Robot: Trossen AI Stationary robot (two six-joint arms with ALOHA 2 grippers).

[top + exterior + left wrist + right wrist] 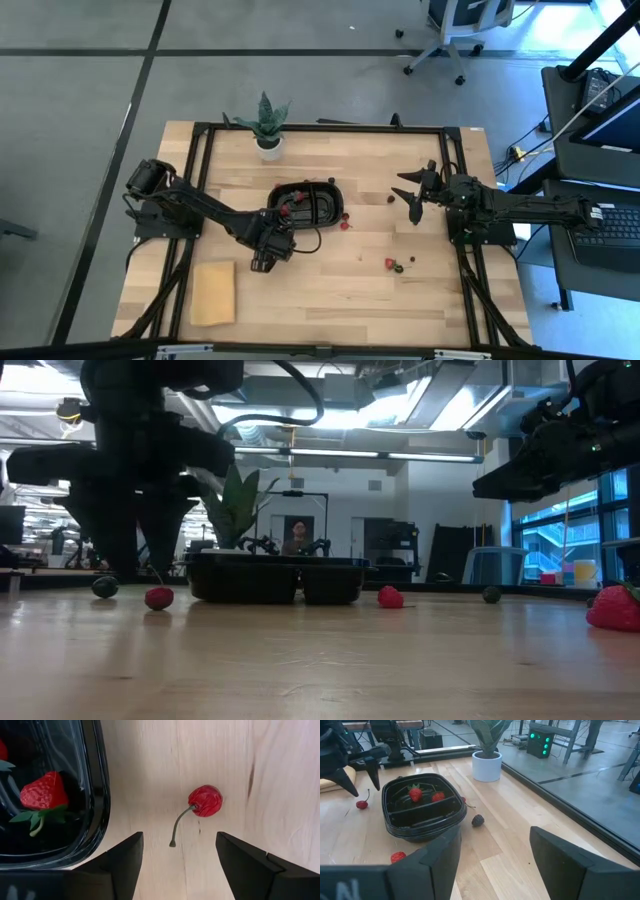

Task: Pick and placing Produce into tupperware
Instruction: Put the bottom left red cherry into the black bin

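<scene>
The black two-compartment tray (318,203) sits mid-table and holds strawberries (415,794) in its left compartment. My left gripper (177,845) is open and hovers over the table just beside the tray's rim (100,795). A red cherry (206,800) with a stem lies on the wood just ahead of its fingertips, untouched. In the low view the cherry (158,598) rests on the table below that gripper. My right gripper (495,855) is open and waits above the table right of the tray (422,812). More berries lie loose on the table (390,263).
A potted plant (266,125) stands beyond the tray. A flat tan block (213,292) lies at the near left. Loose pieces on the wood: a strawberry (345,222), a dark berry (390,198), and small bits (413,260) near the right. A person (296,536) shows far behind.
</scene>
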